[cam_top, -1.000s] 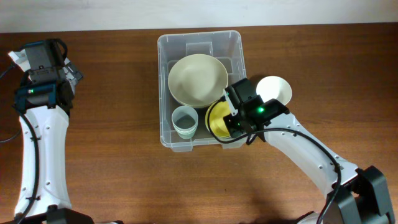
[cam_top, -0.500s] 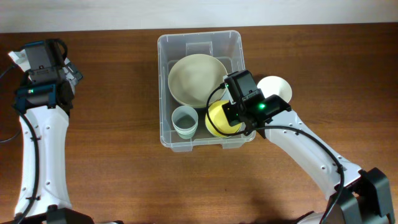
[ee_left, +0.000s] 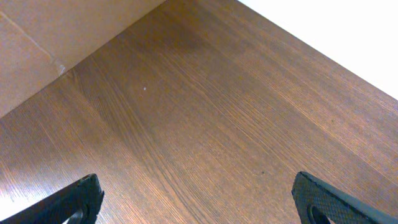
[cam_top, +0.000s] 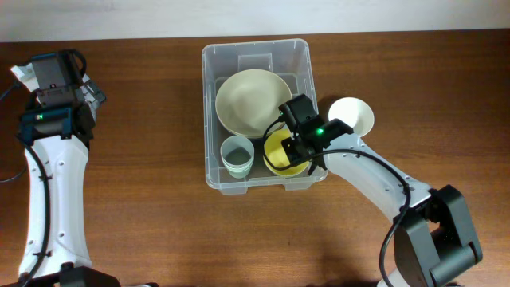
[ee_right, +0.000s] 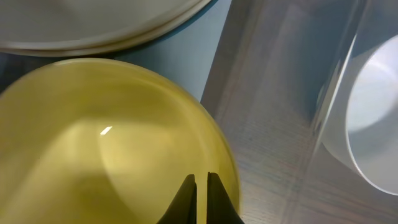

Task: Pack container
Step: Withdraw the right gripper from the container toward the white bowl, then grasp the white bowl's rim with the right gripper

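Observation:
The container [cam_top: 209,119] is a clear tub in the middle of the table. It holds a large cream bowl [cam_top: 247,100], a stack of pale green cups [cam_top: 237,155] and a yellow bowl [cam_top: 275,157]. My right gripper [cam_top: 300,150] reaches into its right side and is shut and empty over the yellow bowl [ee_right: 93,137] near the rim. Its tips [ee_right: 201,180] are pressed almost together. The cream bowl's edge [ee_right: 93,25] lies just beyond. My left gripper [ee_left: 196,186] is open over bare wood at the far left, holding nothing.
A small white bowl [cam_top: 354,116] sits on the table just outside the container's right wall, seen through the clear wall [ee_right: 336,81] in the right wrist view as the white bowl [ee_right: 373,124]. The left arm [cam_top: 56,151] runs along the table's left side.
My right gripper has shifted a little down inside the container; the yellow bowl has stayed in place. The left arm has not moved.

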Tool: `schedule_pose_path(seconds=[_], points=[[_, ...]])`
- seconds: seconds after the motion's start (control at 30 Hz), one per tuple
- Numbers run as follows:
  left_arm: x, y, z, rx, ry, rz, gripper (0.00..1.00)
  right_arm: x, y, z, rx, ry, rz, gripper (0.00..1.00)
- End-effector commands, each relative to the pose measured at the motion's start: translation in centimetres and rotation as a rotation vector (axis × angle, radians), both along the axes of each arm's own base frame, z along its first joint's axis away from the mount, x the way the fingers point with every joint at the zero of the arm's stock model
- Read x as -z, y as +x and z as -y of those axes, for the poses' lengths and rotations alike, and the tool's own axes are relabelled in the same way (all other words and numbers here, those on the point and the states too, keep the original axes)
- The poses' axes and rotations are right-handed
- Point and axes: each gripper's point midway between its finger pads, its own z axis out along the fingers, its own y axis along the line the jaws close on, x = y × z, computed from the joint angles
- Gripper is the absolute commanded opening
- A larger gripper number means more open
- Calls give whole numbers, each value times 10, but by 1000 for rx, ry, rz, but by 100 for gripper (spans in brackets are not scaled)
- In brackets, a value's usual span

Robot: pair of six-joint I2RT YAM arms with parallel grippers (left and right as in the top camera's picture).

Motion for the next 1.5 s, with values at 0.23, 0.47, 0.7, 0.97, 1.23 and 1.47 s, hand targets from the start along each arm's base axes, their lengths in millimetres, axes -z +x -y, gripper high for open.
schedule_pose_path(seconds=[0.23, 0.47, 0.7, 0.97, 1.23, 1.47], points=[[-6, -1, -4, -10, 17, 5, 99, -73, 35, -8, 28, 4, 132, 4], [-6, -1, -4, -10, 17, 5, 99, -127, 61, 21, 212, -4, 254, 4], [-6, -1, -4, -10, 17, 5, 99, -147, 86, 93, 475, 116, 284, 4], [-6, -1, -4, -10, 17, 5, 99, -125, 94, 189, 685, 262, 206, 76], [-6, -1, -4, -10, 17, 5, 99, -60, 102, 216, 667, 417, 24, 76], [-6, -1, -4, -10, 17, 5, 99, 12, 104, 196, 570, 461, -148, 75]])
